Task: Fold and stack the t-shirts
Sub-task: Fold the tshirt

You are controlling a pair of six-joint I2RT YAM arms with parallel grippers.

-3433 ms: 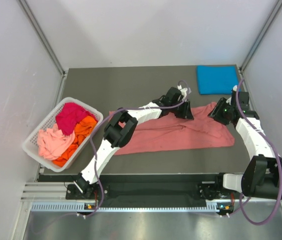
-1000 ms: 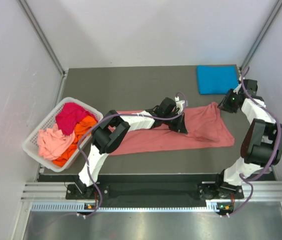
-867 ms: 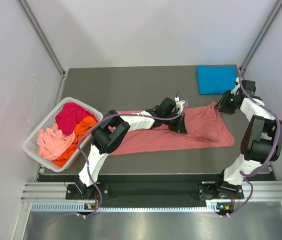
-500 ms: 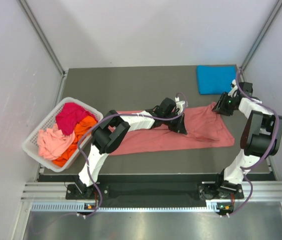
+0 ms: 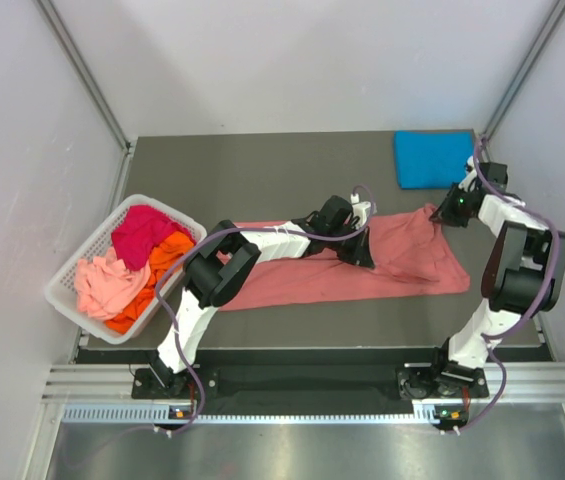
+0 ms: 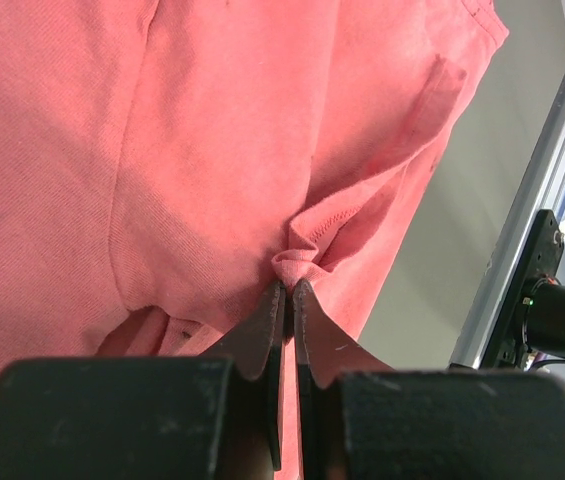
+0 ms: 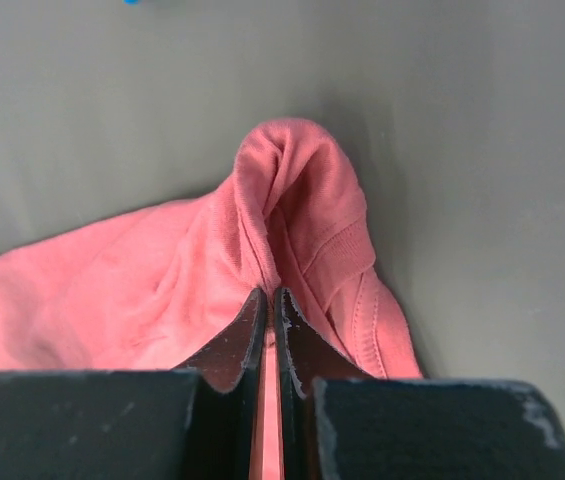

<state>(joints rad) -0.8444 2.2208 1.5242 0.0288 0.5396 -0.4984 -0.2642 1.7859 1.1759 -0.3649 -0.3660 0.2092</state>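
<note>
One salmon-pink t-shirt (image 5: 402, 255) pinched twice, left gripper (image 6: 287, 287) jaws nipping a hem fold at their tips, right gripper (image 7: 267, 293) jaws clamping a bunched ridge

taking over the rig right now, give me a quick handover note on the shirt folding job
Pincers: the left pincer is shut on a pinch of the salmon-pink shirt near its middle. The right pincer is shut on a bunched fold at that shirt's far right corner.
Things: that shirt lies spread across the table, unfolded. The blue shirt lies folded at the far right corner. The magenta shirt, orange shirt and pale pink shirt sit crumpled in the white basket.
Done: one shirt folded.
Left: fold the salmon one, stack it, then the three in the basket.
</note>
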